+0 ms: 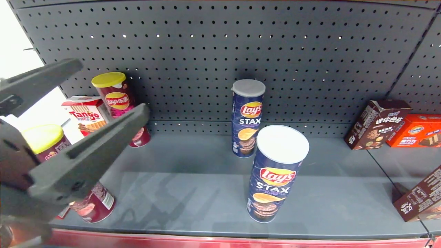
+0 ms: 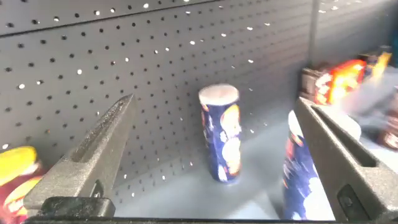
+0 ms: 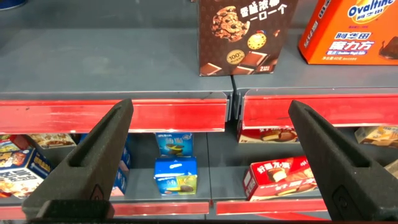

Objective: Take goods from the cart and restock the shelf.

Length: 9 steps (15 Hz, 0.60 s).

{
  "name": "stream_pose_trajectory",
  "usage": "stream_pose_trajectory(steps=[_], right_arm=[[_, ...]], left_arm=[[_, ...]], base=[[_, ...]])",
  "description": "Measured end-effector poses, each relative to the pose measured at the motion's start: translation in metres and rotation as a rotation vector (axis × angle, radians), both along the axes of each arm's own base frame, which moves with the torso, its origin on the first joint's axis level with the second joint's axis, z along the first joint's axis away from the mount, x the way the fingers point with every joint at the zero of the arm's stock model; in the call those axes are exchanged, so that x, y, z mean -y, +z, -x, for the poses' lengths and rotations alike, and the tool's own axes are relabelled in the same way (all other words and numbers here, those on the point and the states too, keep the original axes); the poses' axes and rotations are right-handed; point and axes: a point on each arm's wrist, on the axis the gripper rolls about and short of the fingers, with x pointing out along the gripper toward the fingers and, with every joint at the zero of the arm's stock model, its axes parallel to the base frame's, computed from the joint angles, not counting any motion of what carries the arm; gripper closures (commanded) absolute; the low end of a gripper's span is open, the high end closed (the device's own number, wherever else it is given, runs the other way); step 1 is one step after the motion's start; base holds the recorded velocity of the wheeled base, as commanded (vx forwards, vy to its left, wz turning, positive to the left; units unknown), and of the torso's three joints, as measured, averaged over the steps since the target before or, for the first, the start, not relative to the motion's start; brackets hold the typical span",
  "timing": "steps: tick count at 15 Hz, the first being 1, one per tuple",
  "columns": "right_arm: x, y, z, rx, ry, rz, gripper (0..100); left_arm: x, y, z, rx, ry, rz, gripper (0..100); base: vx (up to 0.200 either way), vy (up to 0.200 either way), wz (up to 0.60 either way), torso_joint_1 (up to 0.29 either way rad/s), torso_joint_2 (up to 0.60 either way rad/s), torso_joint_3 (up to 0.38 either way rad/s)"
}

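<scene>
While left end effector (image 1: 111,86) and right end effector (image 3: 211,106) gape wide, maroon cans (image 1: 119,100) by the left, blue cans (image 1: 275,172) mid-shelf.

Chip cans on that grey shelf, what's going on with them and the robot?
A robot is restocking the shelf. The front blue can and the back blue can stand upright mid-shelf, with red cans at the left. The left end effector hangs open and empty over the shelf's left side. The right end effector, also open and empty, faces shelf fronts with snack boxes.
</scene>
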Motion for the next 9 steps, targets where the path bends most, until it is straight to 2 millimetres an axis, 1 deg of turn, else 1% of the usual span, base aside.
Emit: stream_pose_trajectory(steps=[3,7,9], right_arm=[[0.0,0.0,0.0,0.0,0.0,0.0,0],[0.0,0.0,0.0,0.0,-0.001,0.0,0],[0.0,0.0,0.0,0.0,0.0,0.0,0]], left_arm=[[-0.03,-0.006,0.026,0.025,-0.007,0.017,0],[-0.073,-0.037,0.059,0.053,0.039,0.034,0],[-0.09,-0.058,0.071,0.065,0.132,0.056,0]], base=[[0.0,0.0,0.0,0.0,0.0,0.0],[0.0,0.0,0.0,0.0,0.0,0.0],[0.0,0.0,0.0,0.0,0.0,0.0]])
